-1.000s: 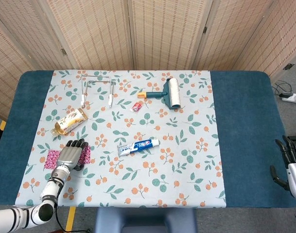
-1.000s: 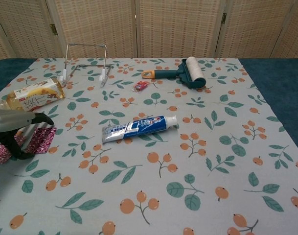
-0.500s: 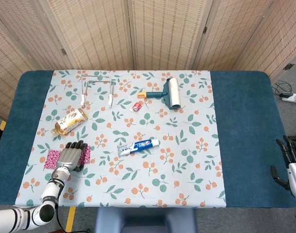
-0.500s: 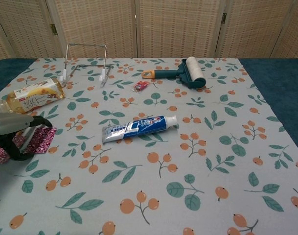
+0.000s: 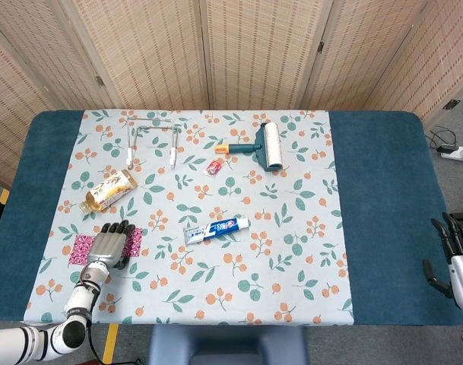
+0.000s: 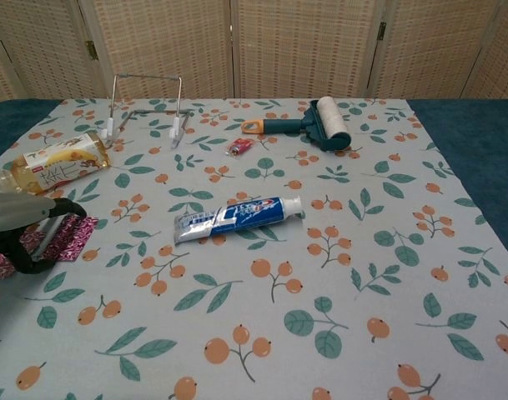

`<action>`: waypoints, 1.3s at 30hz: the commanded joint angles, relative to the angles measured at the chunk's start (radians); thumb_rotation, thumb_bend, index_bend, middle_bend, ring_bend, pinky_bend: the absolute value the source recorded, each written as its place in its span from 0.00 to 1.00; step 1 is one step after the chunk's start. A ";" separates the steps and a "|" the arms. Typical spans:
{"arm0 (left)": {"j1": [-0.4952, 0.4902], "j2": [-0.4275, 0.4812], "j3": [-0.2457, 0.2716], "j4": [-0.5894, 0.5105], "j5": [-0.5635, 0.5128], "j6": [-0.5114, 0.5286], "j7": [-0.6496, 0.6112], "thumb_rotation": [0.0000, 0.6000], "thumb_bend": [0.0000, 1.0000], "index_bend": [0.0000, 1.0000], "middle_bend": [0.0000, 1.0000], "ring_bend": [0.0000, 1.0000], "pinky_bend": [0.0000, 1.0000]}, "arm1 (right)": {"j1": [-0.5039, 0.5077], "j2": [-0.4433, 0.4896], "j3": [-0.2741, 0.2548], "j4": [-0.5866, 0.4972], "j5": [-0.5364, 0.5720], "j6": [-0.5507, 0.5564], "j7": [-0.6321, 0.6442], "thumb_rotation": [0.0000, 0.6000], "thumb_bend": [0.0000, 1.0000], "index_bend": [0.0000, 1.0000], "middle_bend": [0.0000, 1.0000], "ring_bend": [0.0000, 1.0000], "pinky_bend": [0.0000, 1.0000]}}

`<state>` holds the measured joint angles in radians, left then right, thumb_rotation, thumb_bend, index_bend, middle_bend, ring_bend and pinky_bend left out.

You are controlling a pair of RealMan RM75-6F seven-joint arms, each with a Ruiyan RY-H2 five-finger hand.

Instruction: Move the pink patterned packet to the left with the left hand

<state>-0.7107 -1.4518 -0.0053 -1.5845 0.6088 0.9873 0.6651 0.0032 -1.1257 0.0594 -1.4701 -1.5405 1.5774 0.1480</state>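
Note:
The pink patterned packet [image 5: 80,249] lies flat near the table's front left, on the floral cloth [image 5: 216,281]. My left hand [image 5: 109,245] lies across its middle, fingers pointing away from me, so only the two ends show. In the chest view the packet [image 6: 70,236] passes under the left hand [image 6: 24,229], whose dark fingers [image 6: 37,260] curl down around it. My right hand [image 5: 455,262] hangs off the table's right edge, fingers spread and holding nothing.
A drink bottle [image 5: 108,189] lies just beyond the packet. A toothpaste tube [image 5: 216,227] is to its right. Farther back are a wire stand [image 5: 151,137], a small red packet [image 5: 214,166] and a lint roller [image 5: 263,146]. Blue table surface [image 5: 41,198] borders the cloth on the left.
The left hand has slid slightly left and toward me, but the packet's right end is about where it was in the chest view. The right hand has not moved.

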 commanded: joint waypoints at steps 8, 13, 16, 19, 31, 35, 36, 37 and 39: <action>-0.002 -0.011 -0.002 0.014 -0.001 0.004 -0.002 1.00 0.35 0.13 0.00 0.00 0.00 | -0.002 0.000 0.001 0.002 0.002 0.001 0.002 1.00 0.49 0.00 0.00 0.00 0.00; 0.003 -0.011 -0.002 0.011 0.018 0.018 -0.010 1.00 0.35 0.17 0.00 0.00 0.00 | -0.001 -0.001 0.001 0.002 0.002 -0.001 0.001 1.00 0.50 0.00 0.00 0.00 0.00; 0.009 -0.007 -0.001 0.005 0.040 0.029 -0.018 1.00 0.35 0.18 0.00 0.00 0.00 | 0.000 -0.001 0.002 0.001 0.002 0.000 0.000 1.00 0.49 0.00 0.00 0.00 0.00; 0.015 0.001 0.001 -0.006 0.062 0.039 -0.023 1.00 0.35 0.19 0.00 0.00 0.00 | 0.000 0.000 0.002 -0.001 0.001 0.001 -0.001 1.00 0.50 0.00 0.00 0.00 0.00; 0.048 0.091 0.030 -0.083 0.189 0.096 -0.032 1.00 0.35 0.19 0.00 0.00 0.00 | 0.000 0.002 0.004 -0.004 0.000 0.004 -0.002 1.00 0.49 0.00 0.00 0.00 0.00; 0.071 0.144 0.054 -0.098 0.256 0.117 -0.041 1.00 0.35 0.19 0.00 0.00 0.00 | -0.001 0.003 0.004 -0.007 -0.003 0.007 -0.003 1.00 0.49 0.00 0.00 0.00 0.00; 0.076 0.155 0.060 -0.097 0.273 0.119 -0.048 1.00 0.35 0.19 0.00 0.00 0.00 | -0.001 0.003 0.003 -0.009 -0.003 0.007 -0.004 1.00 0.49 0.00 0.00 0.00 0.00; 0.082 0.166 0.066 -0.096 0.290 0.120 -0.055 1.00 0.35 0.19 0.00 0.00 0.00 | -0.001 0.003 0.003 -0.010 -0.004 0.008 -0.005 1.00 0.49 0.00 0.00 0.00 0.00; 0.095 0.193 0.079 -0.089 0.330 0.111 -0.085 1.00 0.35 0.19 0.00 0.00 0.00 | -0.002 0.003 0.002 -0.013 -0.007 0.011 -0.009 1.00 0.50 0.00 0.00 0.00 0.00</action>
<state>-0.6327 -1.2877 0.0567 -1.6762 0.9030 1.1004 0.6085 0.0014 -1.1225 0.0618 -1.4822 -1.5469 1.5873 0.1403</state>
